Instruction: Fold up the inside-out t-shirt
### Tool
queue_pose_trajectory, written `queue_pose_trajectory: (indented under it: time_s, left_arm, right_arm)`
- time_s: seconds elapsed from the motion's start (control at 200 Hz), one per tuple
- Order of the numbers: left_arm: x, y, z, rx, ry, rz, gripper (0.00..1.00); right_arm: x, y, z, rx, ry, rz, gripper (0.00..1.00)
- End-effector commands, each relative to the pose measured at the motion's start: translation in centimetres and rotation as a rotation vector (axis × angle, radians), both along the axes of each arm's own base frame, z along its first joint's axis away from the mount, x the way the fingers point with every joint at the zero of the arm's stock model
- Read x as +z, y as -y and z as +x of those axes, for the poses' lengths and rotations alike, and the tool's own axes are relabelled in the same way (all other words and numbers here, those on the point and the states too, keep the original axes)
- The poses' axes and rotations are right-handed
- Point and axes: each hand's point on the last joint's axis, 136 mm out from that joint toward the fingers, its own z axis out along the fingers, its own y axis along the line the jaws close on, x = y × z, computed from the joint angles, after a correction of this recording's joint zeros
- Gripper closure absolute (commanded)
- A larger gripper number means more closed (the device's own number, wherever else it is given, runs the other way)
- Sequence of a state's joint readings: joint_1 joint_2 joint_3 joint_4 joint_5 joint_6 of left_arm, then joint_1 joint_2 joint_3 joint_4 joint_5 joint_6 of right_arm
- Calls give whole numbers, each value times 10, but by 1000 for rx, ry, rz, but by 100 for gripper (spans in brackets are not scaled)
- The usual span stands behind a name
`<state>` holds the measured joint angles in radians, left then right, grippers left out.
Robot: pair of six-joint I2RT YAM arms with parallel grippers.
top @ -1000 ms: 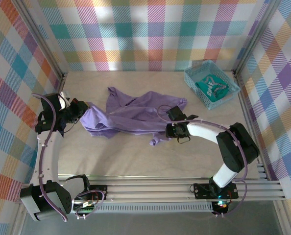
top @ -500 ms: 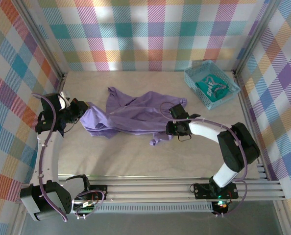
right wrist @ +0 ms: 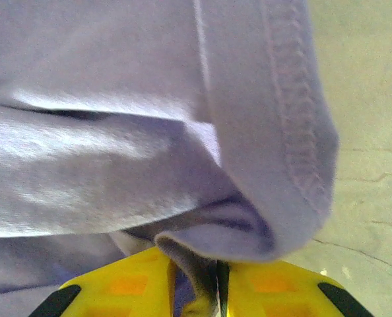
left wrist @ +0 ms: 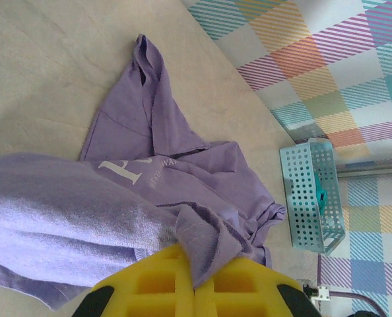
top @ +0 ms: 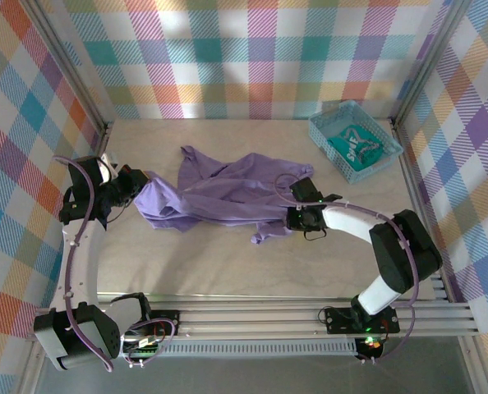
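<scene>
While still closing on a hemmed fold, right end effector [top: 296, 217] is at right edge of inside-out t-shirt [top: 219, 197], mid counter [top: 227, 267]. Left end effector [top: 131, 184] clamped on bunched left end of same shirt. Lavender shirt lies crumpled, stretched between both, one flap pointing toward far left. Farther back right: teal basket [top: 319, 134], well apart from shirt, holding teal-green garment [top: 357, 146] with white markings.

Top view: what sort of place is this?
Likely a robot test cell: plaid panels on an aluminium frame enclose the table, a rail at its near edge carries the left arm and right arm, and the props are a t-shirt and a basket.
</scene>
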<state>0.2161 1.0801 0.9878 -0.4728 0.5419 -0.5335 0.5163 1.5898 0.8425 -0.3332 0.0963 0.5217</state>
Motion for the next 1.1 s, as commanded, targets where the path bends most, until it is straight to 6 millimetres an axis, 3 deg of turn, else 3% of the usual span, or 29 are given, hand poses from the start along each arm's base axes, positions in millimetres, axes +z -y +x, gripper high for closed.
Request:
queue_pose_trajectory:
  time_s: [0.0,0.17,0.285,0.39,0.48,0.6,0.69,0.78,0.86,0.93,1.035,1.095]
  left_arm:
    - [5,7,-3,-33,19,1,100]
    - [4,7,-4,-33,14,-1,100]
    - [5,6,-3,-28,18,1,100]
    - [12,7,0,-21,28,-24,100]
    - [27,6,4,-1,57,-46,100]
    - [79,1,11,52,158,-86,100]
    - [140,-4,9,87,275,-102,100]
    - [208,-20,-11,155,413,-81,100]
    - [256,-46,-34,252,508,-56,100]
    - [282,-62,-46,305,548,-50,100]
    - [302,-70,-54,329,594,-42,100]
    - [300,-73,-53,338,587,-8,100]
  right_arm:
    - [1,3,-5,-23,-9,23,77]
    - [9,3,-1,-29,22,45,86]
    - [29,3,12,-37,103,108,97]
    - [76,1,34,-45,258,260,100]
    - [142,0,51,-1,449,375,100]
    - [248,6,60,81,711,512,100]
    - [326,21,54,121,883,593,100]
    - [392,43,32,135,1046,590,100]
    - [428,69,12,90,1139,524,100]
    - [450,86,-6,59,1194,480,100]
    - [475,98,-29,46,1251,409,100]
    - [483,103,-35,35,1271,364,100]
